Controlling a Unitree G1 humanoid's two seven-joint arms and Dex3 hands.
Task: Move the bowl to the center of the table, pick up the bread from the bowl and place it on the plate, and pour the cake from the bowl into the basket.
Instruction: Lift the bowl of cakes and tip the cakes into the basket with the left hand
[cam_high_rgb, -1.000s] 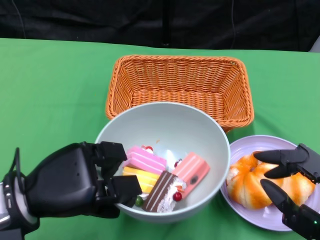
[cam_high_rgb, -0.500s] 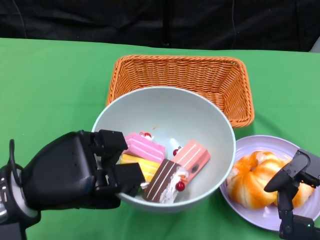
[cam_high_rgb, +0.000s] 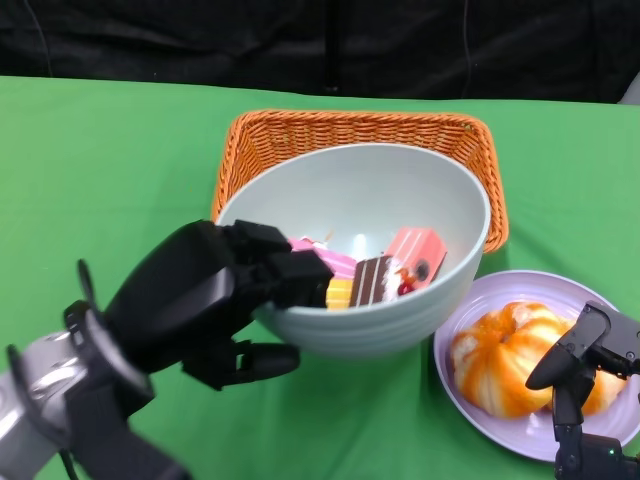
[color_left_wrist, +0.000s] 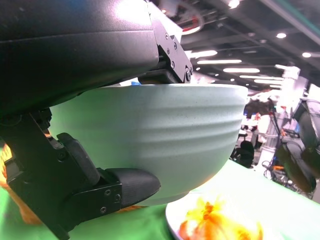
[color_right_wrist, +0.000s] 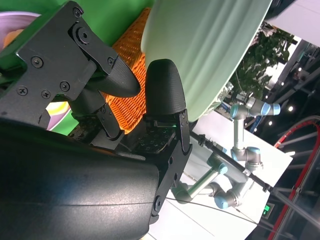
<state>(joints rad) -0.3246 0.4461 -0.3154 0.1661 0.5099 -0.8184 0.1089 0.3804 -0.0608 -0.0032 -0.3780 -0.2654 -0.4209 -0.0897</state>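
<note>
Bowl held up over the near edge of the basket, bread lying on the plate

In the head view the cake pieces (cam_high_rgb: 375, 275) are seen inside the pale green bowl (cam_high_rgb: 400, 320), which is gripped at its rim by the left robot hand (cam_high_rgb: 205, 300) above the orange basket (cam_high_rgb: 350, 130) and green tabletop (cam_high_rgb: 100, 170); the left wrist view shows the bowl's ribbed underside, clear of the tabletop. The bread (cam_high_rgb: 495, 360) lies on the purple plate (cam_high_rgb: 500, 290). The right robot hand (cam_high_rgb: 580, 370) is seen empty, fingers closed, over the plate

matte black left hand (cam_high_rgb: 205, 300) on a silver forearm (cam_high_rgb: 40, 400).
</note>
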